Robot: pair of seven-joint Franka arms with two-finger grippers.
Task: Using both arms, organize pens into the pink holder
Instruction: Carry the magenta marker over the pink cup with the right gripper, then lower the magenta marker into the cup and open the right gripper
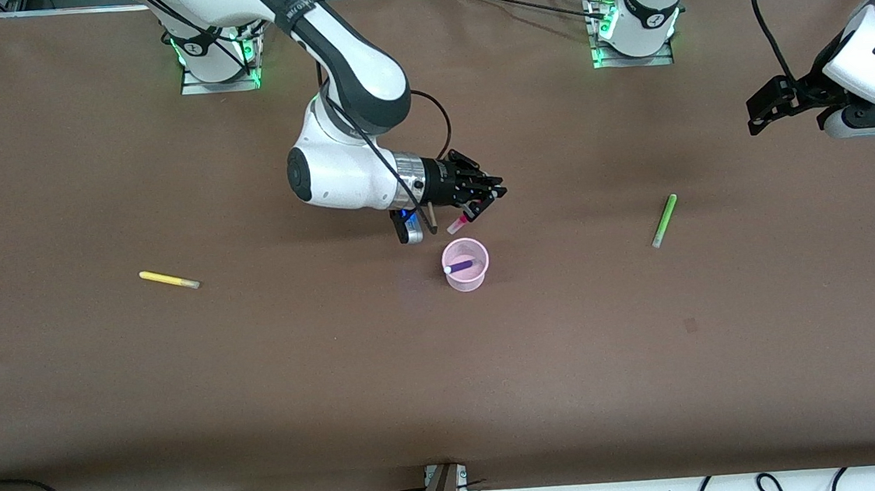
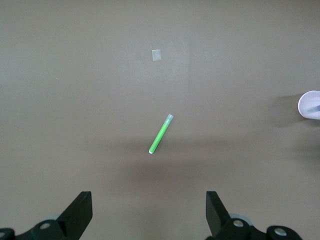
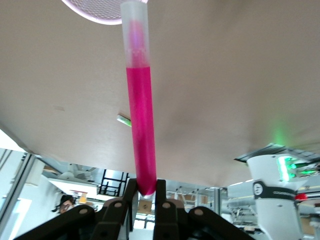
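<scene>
Right gripper [image 1: 484, 204] clamps the magenta pen [image 3: 139, 120] over the pink cup [image 1: 466, 265] holding the purple pen [image 1: 461, 265]; left gripper [image 2: 149, 212] waits, fingers spread, above the green pen [image 2: 160, 134].

The worktop [image 1: 260, 369] is a matt brown sheet, smooth like paper. The cup [image 1: 468, 274] below the right hand [image 1: 481, 203] looks like thin translucent pink plastic. The pink pen [image 3: 139, 125] in that hand is glossy plastic with a frosted cap. Both hands are matt black plastic; the left hand [image 2: 150, 220] shows plainly.
</scene>
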